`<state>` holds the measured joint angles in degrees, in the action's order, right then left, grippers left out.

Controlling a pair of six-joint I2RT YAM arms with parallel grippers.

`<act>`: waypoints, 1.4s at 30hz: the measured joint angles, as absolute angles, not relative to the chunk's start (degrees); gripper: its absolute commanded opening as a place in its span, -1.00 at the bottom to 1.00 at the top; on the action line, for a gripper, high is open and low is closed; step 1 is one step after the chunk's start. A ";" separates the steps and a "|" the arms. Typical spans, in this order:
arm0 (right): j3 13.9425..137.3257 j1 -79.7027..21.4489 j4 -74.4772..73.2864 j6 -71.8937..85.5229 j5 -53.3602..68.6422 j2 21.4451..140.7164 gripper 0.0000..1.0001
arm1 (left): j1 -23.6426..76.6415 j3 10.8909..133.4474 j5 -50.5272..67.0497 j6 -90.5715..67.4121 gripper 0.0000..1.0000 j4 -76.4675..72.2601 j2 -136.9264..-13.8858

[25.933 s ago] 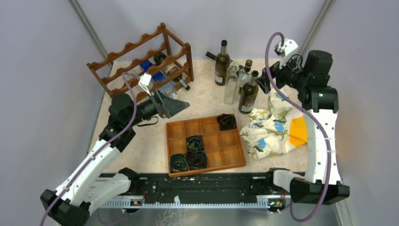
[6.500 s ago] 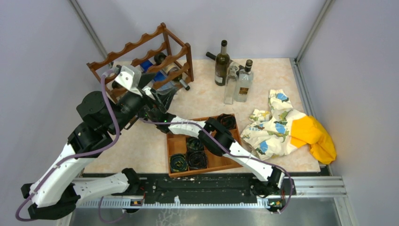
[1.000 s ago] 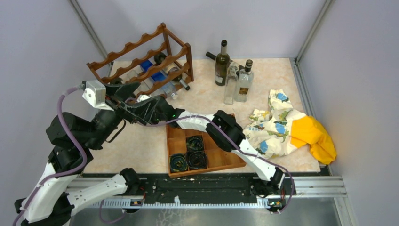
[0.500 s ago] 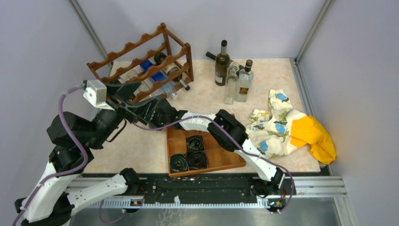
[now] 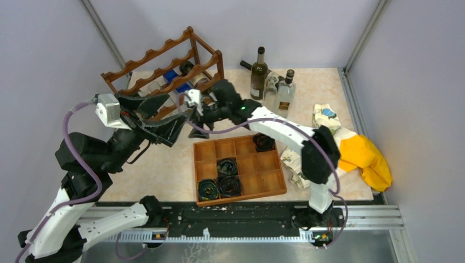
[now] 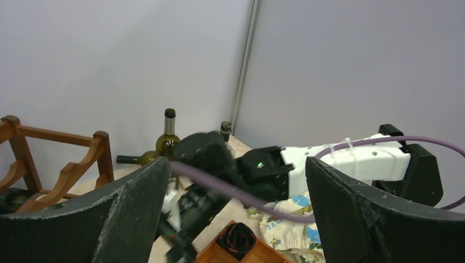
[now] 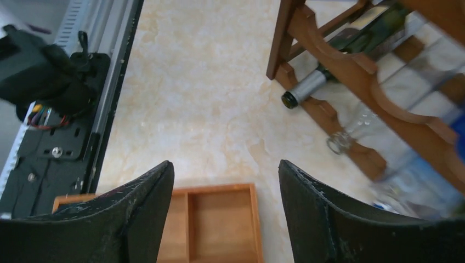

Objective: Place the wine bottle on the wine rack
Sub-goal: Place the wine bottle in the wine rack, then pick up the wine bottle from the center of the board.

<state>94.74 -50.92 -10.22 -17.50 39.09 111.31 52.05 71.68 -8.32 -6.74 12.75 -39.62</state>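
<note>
Top view: wine rack (image 5: 164,68) sits upper left on the counter (image 5: 164,175). Left gripper (image 5: 176,107) hangs just in front of it, jaws spread wide, nothing btwn them. Right gripper (image 5: 202,123) is lower right of the rack, near the tray (image 5: 195,170). Its arm hides part of the rack's load.

Left wrist view: jaws wide, the right arm & standing bottles (image 6: 167,143) beyond.

Right wrist view: jaws apart & empty over bare counter. Wine bottle (image 7: 315,82), dark w/ silver neck, lies in the rack's low tier at upper right, neck poking past the rail. A clear bottle (image 7: 353,129) lies beside it.

Step, prob.: let go & clear off. To do it well, take the right gripper up & away from the rack's end w/o a sideways sweep, so no finger clips the necks. Mind the left gripper close by. Check the bottle rests in a scallop, not rocking.
</note>
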 measured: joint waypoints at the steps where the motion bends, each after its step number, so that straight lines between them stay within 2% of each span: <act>1: 93.89 -49.95 -11.94 -19.00 40.21 108.66 0.51 | 52.05 71.64 -8.01 -6.94 0.97 12.01 -39.55; 8: 87.02 -41.67 -27.62 -32.71 44.18 92.25 0.79 | 52.05 71.40 -6.22 -7.92 0.97 7.27 -39.94; 16: 85.76 -32.47 -37.56 -39.44 41.43 82.13 0.90 | 52.05 71.11 -3.64 -9.43 0.97 4.08 -44.80; 23: 80.97 -16.97 -28.91 -28.42 44.40 71.37 0.91 | 52.05 69.89 -1.58 -11.57 0.97 2.04 -49.84; 26: 78.24 -9.02 -22.76 -19.11 46.33 69.23 0.91 | 52.05 69.32 -0.34 -12.56 0.97 0.75 -52.01; 31: 72.47 -1.76 -17.52 -8.58 47.53 67.11 0.92 | 52.05 67.00 1.19 -15.05 0.97 -2.24 -54.61; 36: 69.73 -0.73 -20.69 -6.94 47.90 65.39 0.94 | 51.94 64.71 2.13 -19.09 0.97 -4.38 -57.39; 42: 72.16 5.04 -32.21 -11.27 48.03 66.00 0.95 | 50.81 63.72 3.14 -25.78 0.97 -5.76 -62.74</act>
